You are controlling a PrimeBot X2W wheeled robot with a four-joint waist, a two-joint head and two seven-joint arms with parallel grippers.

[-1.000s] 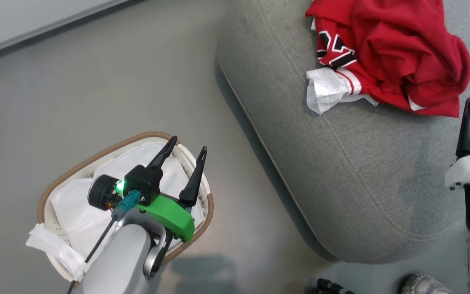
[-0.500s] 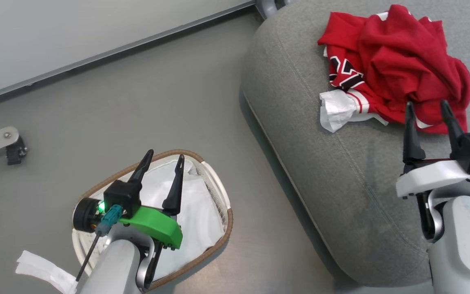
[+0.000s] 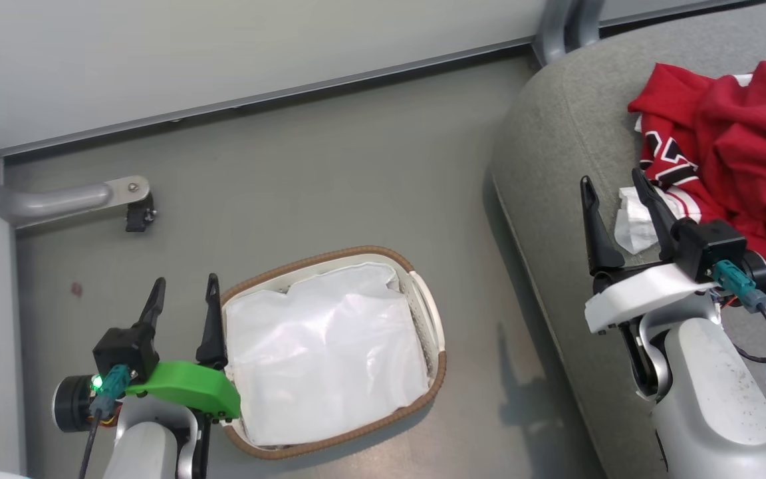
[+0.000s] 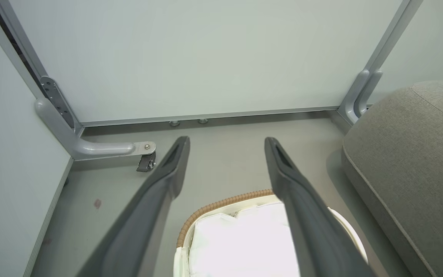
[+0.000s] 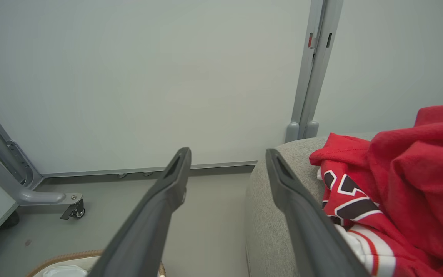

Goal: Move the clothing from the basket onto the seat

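Observation:
The red clothing [image 3: 742,146] lies crumpled on the grey seat [image 3: 556,166] at the right, a white sleeve and black-white lettering showing; it also shows in the right wrist view [image 5: 406,184] beside the seat's edge [image 5: 279,184]. The white basket [image 3: 433,319] with brown rim stands on the floor, holding just its white liner [image 3: 323,366]. My left gripper [image 3: 183,296] is open just left of the basket, nothing between its fingers. My right gripper [image 3: 612,189] is open over the seat, left of the clothing. The left wrist view shows the basket's rim [image 4: 221,202] below my open left gripper [image 4: 227,142].
A pale partition wall [image 3: 223,46] runs along the back, with a grey metal foot and caster [image 3: 137,213] at the left and a post [image 3: 559,26] by the seat. Grey floor [image 3: 330,179] lies between the basket and the wall.
The head camera has swung, so basket and seat shifted right in view. Both grippers stay open. My left gripper now stands beside the basket instead of over it.

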